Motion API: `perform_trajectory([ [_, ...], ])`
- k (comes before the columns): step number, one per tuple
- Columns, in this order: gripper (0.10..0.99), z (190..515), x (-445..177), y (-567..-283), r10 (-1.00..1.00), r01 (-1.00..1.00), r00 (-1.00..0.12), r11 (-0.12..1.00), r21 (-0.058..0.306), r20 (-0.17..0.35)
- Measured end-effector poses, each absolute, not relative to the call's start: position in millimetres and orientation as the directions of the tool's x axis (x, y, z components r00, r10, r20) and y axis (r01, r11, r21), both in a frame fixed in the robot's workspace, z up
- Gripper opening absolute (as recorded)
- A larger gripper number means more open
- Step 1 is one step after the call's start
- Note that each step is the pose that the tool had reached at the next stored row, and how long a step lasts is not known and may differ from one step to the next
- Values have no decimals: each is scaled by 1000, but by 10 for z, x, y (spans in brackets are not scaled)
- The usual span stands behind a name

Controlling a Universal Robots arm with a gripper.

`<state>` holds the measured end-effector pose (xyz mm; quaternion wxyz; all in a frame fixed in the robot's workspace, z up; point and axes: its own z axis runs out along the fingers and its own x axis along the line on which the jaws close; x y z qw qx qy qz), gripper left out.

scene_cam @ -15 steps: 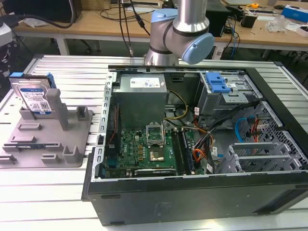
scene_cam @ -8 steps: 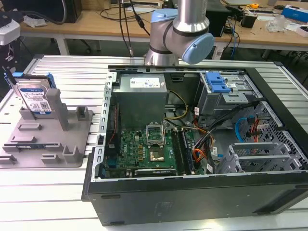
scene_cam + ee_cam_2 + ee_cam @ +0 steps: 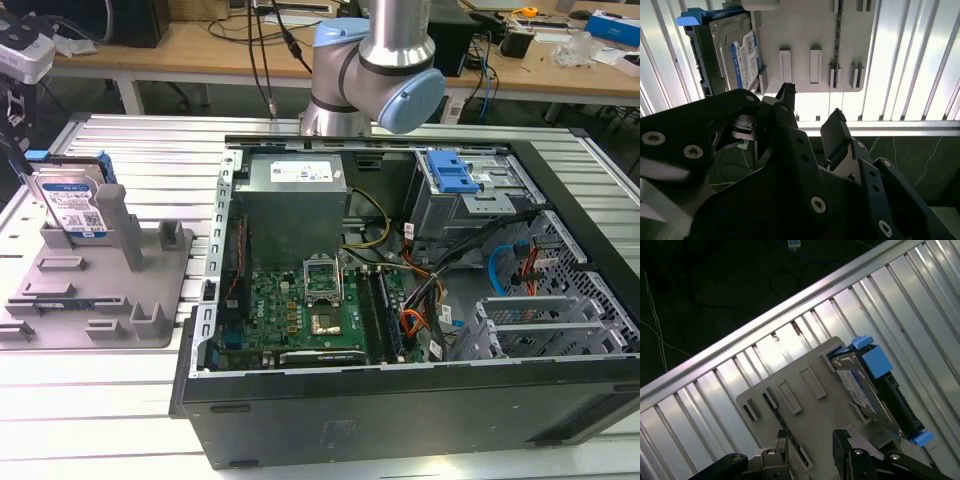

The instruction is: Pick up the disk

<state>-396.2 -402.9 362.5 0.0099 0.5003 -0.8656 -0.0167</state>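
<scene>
The disk (image 3: 72,205) is a silver drive with a white-and-blue label and blue side rails. It stands upright on edge at the back of the grey fixture (image 3: 100,290), at the exterior view's left. Both wrist views look down on the disk (image 3: 737,52) (image 3: 865,385) and on the fixture (image 3: 805,30) (image 3: 790,405) from above. My gripper (image 3: 812,102) (image 3: 811,440) hangs open, nothing between its black fingers, clear of the disk. The arm's base and shoulder show at the back of the table.
An open computer case (image 3: 400,300) with a motherboard, cables and a blue-latched drive cage (image 3: 450,175) takes up the middle and the exterior view's right. The fixture rests on a ribbed metal table (image 3: 140,150), close to its edge (image 3: 865,131). Cluttered workbenches stand behind.
</scene>
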Motion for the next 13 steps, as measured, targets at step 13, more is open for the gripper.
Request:
perform_trajectory([
  [13,482,3595,-3963,-4028,-979,-978,-205,205,29,0],
])
